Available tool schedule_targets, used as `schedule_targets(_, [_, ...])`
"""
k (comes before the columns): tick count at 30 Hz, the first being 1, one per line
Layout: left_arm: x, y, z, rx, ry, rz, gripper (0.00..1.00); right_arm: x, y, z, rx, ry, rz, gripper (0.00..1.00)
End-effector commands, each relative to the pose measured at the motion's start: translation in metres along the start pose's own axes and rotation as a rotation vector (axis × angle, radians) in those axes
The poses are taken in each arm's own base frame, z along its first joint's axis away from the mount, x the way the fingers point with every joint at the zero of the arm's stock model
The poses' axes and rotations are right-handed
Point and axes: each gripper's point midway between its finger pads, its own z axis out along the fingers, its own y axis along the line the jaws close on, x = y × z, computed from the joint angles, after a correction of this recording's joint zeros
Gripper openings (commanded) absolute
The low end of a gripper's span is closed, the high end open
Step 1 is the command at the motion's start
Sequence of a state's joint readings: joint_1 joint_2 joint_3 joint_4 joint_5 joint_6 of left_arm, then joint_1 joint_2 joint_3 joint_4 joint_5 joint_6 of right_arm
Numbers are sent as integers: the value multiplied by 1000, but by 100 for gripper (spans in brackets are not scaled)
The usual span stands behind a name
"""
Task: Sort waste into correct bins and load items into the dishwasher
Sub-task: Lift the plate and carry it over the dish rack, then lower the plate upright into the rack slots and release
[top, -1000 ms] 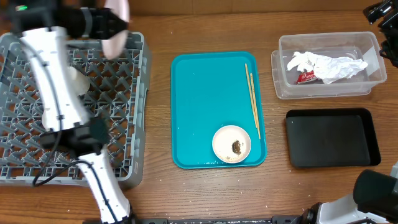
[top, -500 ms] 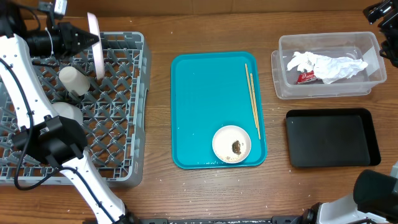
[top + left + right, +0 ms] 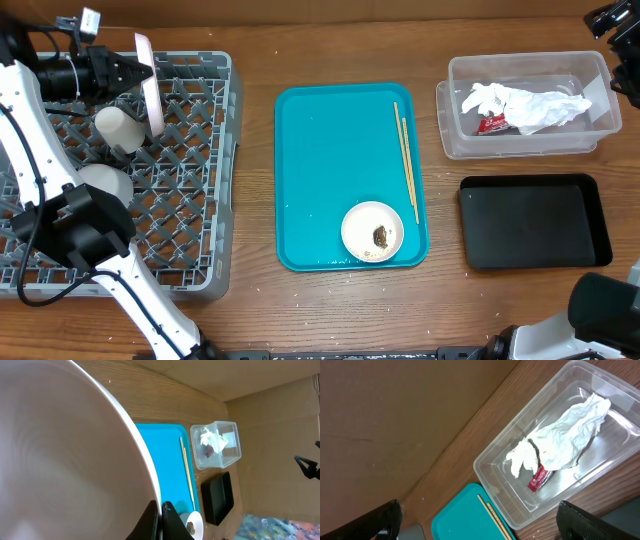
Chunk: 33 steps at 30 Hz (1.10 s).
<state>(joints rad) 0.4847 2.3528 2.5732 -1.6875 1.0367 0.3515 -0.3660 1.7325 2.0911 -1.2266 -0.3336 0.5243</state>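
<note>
My left gripper (image 3: pixel 128 72) is shut on the rim of the whitish-pink plate (image 3: pixel 150 88), which stands on edge over the back of the grey dish rack (image 3: pixel 190 200). In the left wrist view the plate (image 3: pixel 60 450) fills most of the frame, with the fingers (image 3: pixel 161 508) pinched on its edge. A white cup (image 3: pixel 118 128) and a pale bowl (image 3: pixel 100 185) sit in the rack. Chopsticks (image 3: pixel 405 160) and a bowl holding a brown lump (image 3: pixel 372 231) lie on the teal tray (image 3: pixel 320 180). My right gripper (image 3: pixel 477 507) hangs open above the clear tub (image 3: pixel 490 460).
The clear tub (image 3: pixel 455 140) at the back right holds crumpled white paper (image 3: pixel 525 105) and a red wrapper (image 3: pixel 490 123). The black tray (image 3: pixel 533 222) lies in front of it. Bare wood separates the rack, the teal tray and the bins.
The left arm has swung left and down, carrying the plate from above the rack's back edge to edge-on over the rack's slots. The right arm has not moved.
</note>
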Motion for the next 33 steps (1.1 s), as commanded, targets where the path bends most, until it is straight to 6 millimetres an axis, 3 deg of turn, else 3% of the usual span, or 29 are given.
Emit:
schedule_targets(1, [2,-7,4,18,10,29,4,-2,6,-13,-18,-27,-7,100])
schedule_targets(5, [7,4,5,-50,39,30,4,-2,6,-13,-18,-27,-7,100])
schedule_targets(11, [8,6,5,-57,42,30,4,-2,6,-13,-18,-27,-7,100])
schedule_targets(14, [9,11,5,-88,53,21,11,-2,6,-13,-18,-27,-7,100])
schedule_targets(15, [12,18,4,-134,67,-19,25,-2,6,-13,-18,-27,-7,100])
schedule_targets(16, [14,23,3,-164,75,-46,32,-2,6,-13,-18,-27,-7,100])
schedule_targets(22, [15,40,-12,-262,61,-139,34,-2,6,-13,-18,-27,-7,100])
schedule_targets(27, [3,25,-42,-290,-29,-131,44,-2,6,-13,-18,-27,-7,100])
schedule_targets(33, [-8,-33,-77,-317,-152,-51,78,-2,6,-13,-18,-27,-7,100])
